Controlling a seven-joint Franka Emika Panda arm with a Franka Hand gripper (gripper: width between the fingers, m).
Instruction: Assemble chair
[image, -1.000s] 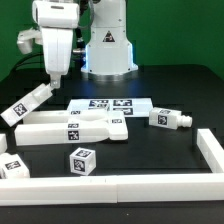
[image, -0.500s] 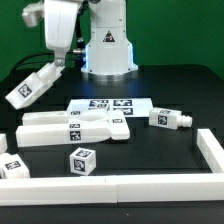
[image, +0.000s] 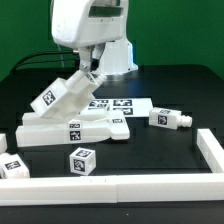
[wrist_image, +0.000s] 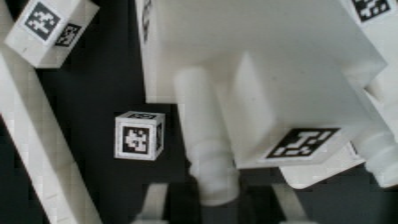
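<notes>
Chair work right now hangs on one part: a long chunky matte white plastic bar (image: 62, 95) with a square black-and-white tag on its face. My hand (image: 90, 74) has it pinched at its upper end, the jaws nearly shut across the narrow tip. The bar is lifted off the black desk (image: 180, 90) and tilted. Its long axis slopes from the hand down toward the desk's edge on the exterior view's left. Its free low end hangs over the flat white plastic slab (image: 100, 128) that lies mid-desk.

From the exterior view I cannot tell whether that low end touches the slab or only overlaps it in the picture; I judge it just clear. The slab's long axis runs roughly along the desk's near edge, so bar and slab cross at a slant rather than lining up.

In the wrist view the bar fills the centre, with a small white tagged cube (wrist_image: 139, 135) on the desk beside it. The marker board (image: 112, 103) lies just behind the slab. A short white pegged block (image: 170, 119) sits well apart toward the opposite edge.

As I read it, the slab lies below the hand and toward the bar's low end. Any lowering would bring that far tip down first, so I'd want the tilt sorted before committing.
</notes>
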